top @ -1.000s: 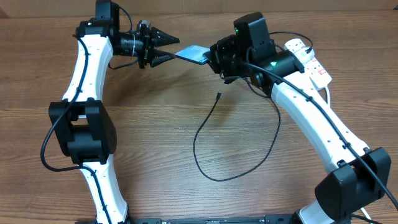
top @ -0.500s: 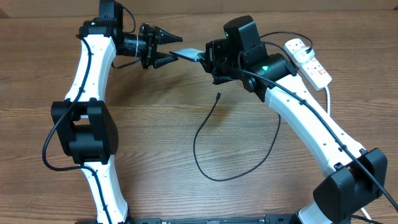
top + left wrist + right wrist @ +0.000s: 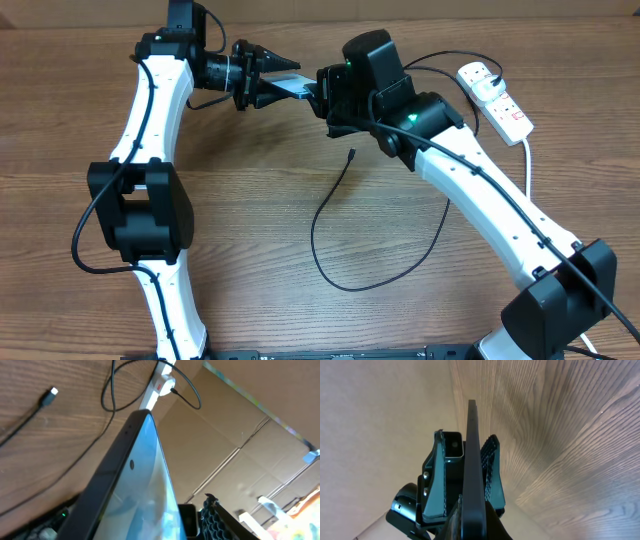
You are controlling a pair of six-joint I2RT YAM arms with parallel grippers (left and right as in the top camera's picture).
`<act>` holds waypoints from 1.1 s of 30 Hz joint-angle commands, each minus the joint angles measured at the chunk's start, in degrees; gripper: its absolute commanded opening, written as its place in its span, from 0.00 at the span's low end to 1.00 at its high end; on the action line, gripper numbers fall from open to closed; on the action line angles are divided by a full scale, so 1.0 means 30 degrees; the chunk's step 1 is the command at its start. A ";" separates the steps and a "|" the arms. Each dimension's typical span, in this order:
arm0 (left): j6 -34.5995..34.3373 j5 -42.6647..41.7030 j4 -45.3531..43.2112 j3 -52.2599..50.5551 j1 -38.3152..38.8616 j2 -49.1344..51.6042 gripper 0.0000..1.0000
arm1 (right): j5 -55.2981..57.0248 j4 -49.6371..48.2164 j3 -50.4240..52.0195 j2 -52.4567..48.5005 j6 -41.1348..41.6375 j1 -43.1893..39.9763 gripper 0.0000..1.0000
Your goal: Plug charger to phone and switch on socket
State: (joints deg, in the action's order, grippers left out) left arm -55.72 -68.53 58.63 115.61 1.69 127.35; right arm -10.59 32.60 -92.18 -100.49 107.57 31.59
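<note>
Left claw just slid around the phone, jaws spread; right claw stays pinching it. Looks like a handover, charger waits below them.

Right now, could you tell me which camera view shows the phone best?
The left wrist view: the phone is large and close, with its blue screen and dark side edge both plain. The right wrist view shows it only edge-on, as a thin dark strip. Overhead, it is a small, mostly hidden sliver.
</note>
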 commanded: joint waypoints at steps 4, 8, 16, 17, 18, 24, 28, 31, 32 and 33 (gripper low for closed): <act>-0.1953 -0.1188 0.0000 0.0306 0.0168 -0.0554 0.38 | 0.2608 0.0022 -0.0277 0.0809 0.0648 0.0321 0.04; -0.2091 -0.1377 0.0087 0.0306 0.0197 -0.0554 0.36 | 0.3220 0.0350 -0.0277 0.0809 0.0648 0.0328 0.04; -0.2885 -0.1530 0.0087 0.0306 0.0197 -0.0554 0.34 | 0.3228 -0.0146 -0.0277 0.0809 0.0656 0.0714 0.04; -0.2885 -0.1530 0.0087 0.0306 0.0197 -0.0554 0.34 | 0.3220 -0.0204 -0.0277 0.0809 0.0663 0.0743 0.04; -0.2885 -0.1530 0.0080 0.0306 0.0197 -0.0554 0.34 | 0.3220 -0.0226 -0.0277 0.0809 0.0663 0.0758 0.04; -0.2958 -0.1530 0.0087 0.0306 0.0197 -0.0554 0.24 | 0.3177 -0.0284 -0.0277 0.0809 0.0663 0.0831 0.04; -0.3257 -0.1545 0.0087 0.0306 0.0197 -0.0554 0.22 | 0.3155 -0.0277 -0.0277 0.0809 0.0663 0.0867 0.04; -0.3388 -0.1545 0.0080 0.0306 0.0197 -0.0554 0.19 | 0.3155 -0.0306 -0.0277 0.0809 0.0678 0.0976 0.04; -0.3453 -0.1545 0.0080 0.0306 0.0197 -0.0554 0.18 | 0.3147 -0.0306 -0.0277 0.0809 0.0670 0.0991 0.04; -0.3453 -0.1537 0.0080 0.0306 0.0197 -0.0554 0.15 | 0.3133 -0.0306 -0.0277 0.0809 0.0670 0.1005 0.04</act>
State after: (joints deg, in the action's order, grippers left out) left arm -64.97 -71.81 58.72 115.61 1.89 127.35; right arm -1.89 32.62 -92.18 -100.49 109.27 33.91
